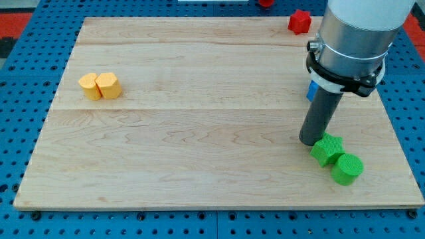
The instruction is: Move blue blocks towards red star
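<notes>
A red star [299, 21] lies near the view's top right of the wooden board [199, 133]. A blue block [310, 90] shows only as a small sliver at the rod's left edge; the rod and arm hide the rest, and its shape cannot be made out. My tip [311, 141] rests on the board at the view's right, below the blue block and just left of a green star [327, 149]. It is far below the red star.
A green cylinder [346, 168] touches the green star at its lower right. Two yellow blocks [90, 86] [109, 85] sit side by side at the view's left. A red object [265, 2] lies off the board at the top edge.
</notes>
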You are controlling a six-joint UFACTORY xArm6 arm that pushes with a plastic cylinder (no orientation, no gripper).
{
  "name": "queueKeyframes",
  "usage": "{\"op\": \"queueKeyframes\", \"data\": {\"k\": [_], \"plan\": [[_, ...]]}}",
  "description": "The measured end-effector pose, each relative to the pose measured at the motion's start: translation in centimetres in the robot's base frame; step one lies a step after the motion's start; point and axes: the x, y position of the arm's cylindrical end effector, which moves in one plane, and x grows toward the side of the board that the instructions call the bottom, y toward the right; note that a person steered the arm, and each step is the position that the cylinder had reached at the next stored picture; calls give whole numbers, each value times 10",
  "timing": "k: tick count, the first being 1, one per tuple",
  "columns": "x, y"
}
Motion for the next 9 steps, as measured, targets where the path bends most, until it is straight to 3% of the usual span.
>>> {"op": "queueKeyframes", "data": {"k": [9], "plan": [[-28,14]]}}
